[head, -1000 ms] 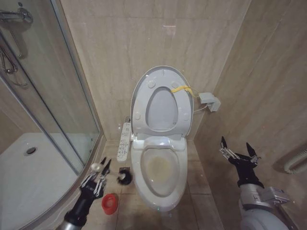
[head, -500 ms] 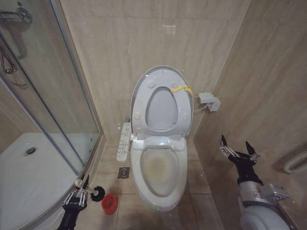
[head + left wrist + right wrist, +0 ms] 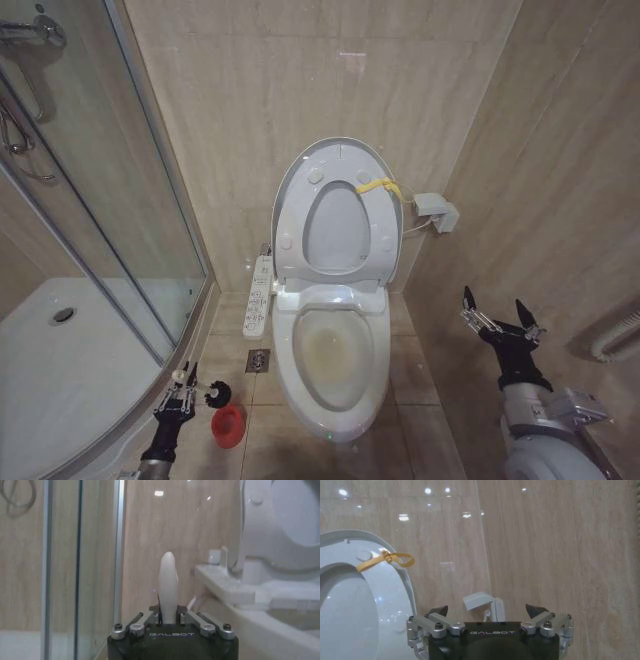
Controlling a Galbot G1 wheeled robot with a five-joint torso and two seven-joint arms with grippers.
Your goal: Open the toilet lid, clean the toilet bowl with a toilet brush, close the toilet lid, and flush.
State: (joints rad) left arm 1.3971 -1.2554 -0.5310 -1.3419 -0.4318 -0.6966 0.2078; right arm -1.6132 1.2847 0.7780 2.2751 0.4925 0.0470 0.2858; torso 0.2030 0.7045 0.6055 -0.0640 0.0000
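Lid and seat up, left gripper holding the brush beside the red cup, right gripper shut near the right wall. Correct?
Not quite: the right gripper is open, fingers spread, as the head and right wrist views show. The rest stands: toilet lid and seat up, left gripper shut on the toilet brush beside the red cup.

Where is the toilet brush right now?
In the head view, the toilet brush is low on the robot's left, held in the left tool, its dark head just above the red holder cup beside the toilet bowl.
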